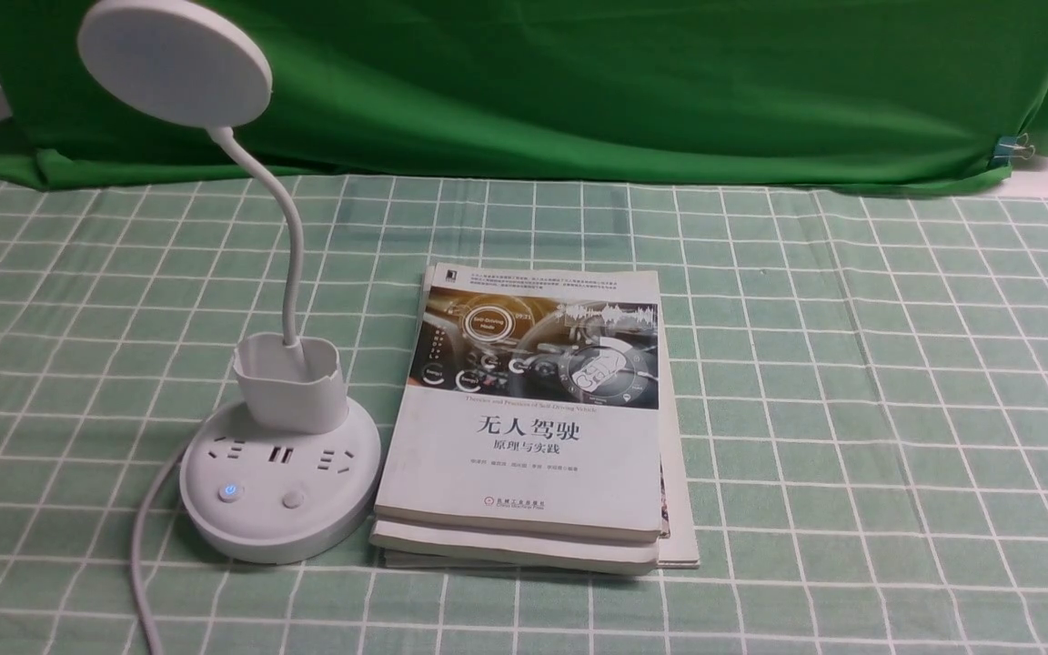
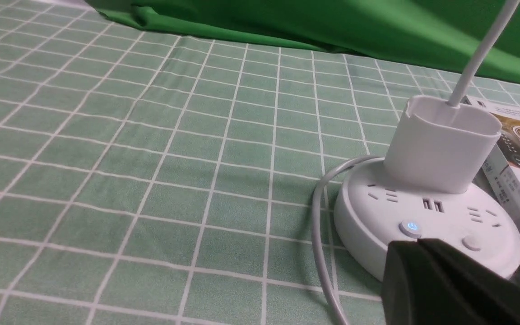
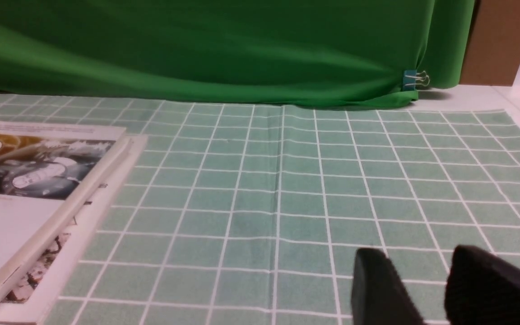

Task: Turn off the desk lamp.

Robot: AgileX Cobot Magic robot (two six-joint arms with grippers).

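The white desk lamp stands at the left on the checked cloth. Its disc head is up high on a curved gooseneck, which rises from the cup holder. The round base has sockets, a blue-lit button and a plain button. In the left wrist view my left gripper is shut and empty, held above the table, well short of the lamp base. My right gripper is open and empty over bare cloth, far from the lamp.
A stack of books lies right beside the lamp base. The lamp's white cable runs off the base toward the front edge. A green backdrop hangs at the back, held by a clip.
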